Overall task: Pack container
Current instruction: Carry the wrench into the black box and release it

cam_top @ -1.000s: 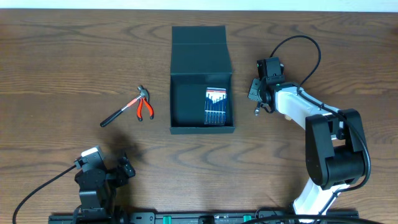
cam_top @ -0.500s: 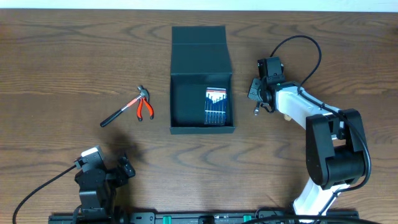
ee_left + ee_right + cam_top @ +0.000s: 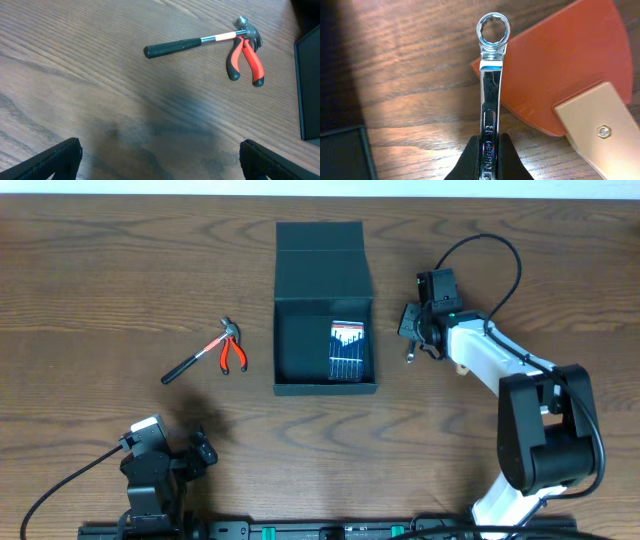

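Observation:
The dark container (image 3: 325,320) stands open at mid-table, its flap lid (image 3: 320,252) folded back on the far side. A pack of screwdrivers (image 3: 348,350) lies inside on the right. My right gripper (image 3: 414,342) hovers just right of the container and is shut on a silver ring wrench (image 3: 489,75). The wrench's shank is pinched between the fingertips (image 3: 470,160) and its ring end points away. A corner of the container (image 3: 340,155) shows at the lower left of the right wrist view. My left gripper (image 3: 162,167) is open above bare wood near the front left.
A black-handled hammer (image 3: 198,356) and red pliers (image 3: 234,356) lie touching, left of the container; the left wrist view shows the hammer (image 3: 200,42) and pliers (image 3: 245,57) ahead. An orange scraper blade (image 3: 560,70) with a wooden handle (image 3: 600,130) lies under the wrench.
My right arm has shifted slightly to the right with the wrench still in its grip. The left arm and the objects on the table have not moved.

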Controlling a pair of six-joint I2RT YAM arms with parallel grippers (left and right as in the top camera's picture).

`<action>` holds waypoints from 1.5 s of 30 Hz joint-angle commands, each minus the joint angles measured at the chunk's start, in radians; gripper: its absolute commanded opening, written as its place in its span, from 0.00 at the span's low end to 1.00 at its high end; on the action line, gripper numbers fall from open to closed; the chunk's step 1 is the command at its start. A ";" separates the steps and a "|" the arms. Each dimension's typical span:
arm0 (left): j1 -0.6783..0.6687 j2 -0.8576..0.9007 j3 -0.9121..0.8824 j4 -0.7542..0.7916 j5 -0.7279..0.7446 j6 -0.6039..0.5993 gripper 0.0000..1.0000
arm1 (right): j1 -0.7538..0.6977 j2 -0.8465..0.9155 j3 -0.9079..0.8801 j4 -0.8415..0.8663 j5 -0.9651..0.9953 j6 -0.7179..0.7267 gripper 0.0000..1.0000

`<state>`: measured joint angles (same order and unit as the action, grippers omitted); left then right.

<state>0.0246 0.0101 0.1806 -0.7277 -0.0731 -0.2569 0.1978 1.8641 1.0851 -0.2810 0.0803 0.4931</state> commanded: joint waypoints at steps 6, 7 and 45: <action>0.005 -0.006 -0.016 -0.003 0.010 0.017 0.99 | -0.003 -0.033 -0.002 -0.003 0.008 0.027 0.01; 0.005 -0.006 -0.016 -0.003 0.010 0.017 0.98 | -0.003 -0.036 -0.002 -0.003 0.000 0.026 0.01; 0.005 -0.006 -0.016 -0.003 0.010 0.017 0.99 | 0.442 -0.063 0.014 0.121 -0.134 0.196 0.01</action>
<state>0.0246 0.0101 0.1806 -0.7277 -0.0731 -0.2569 0.6239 1.7706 1.0874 -0.1673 -0.0887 0.6483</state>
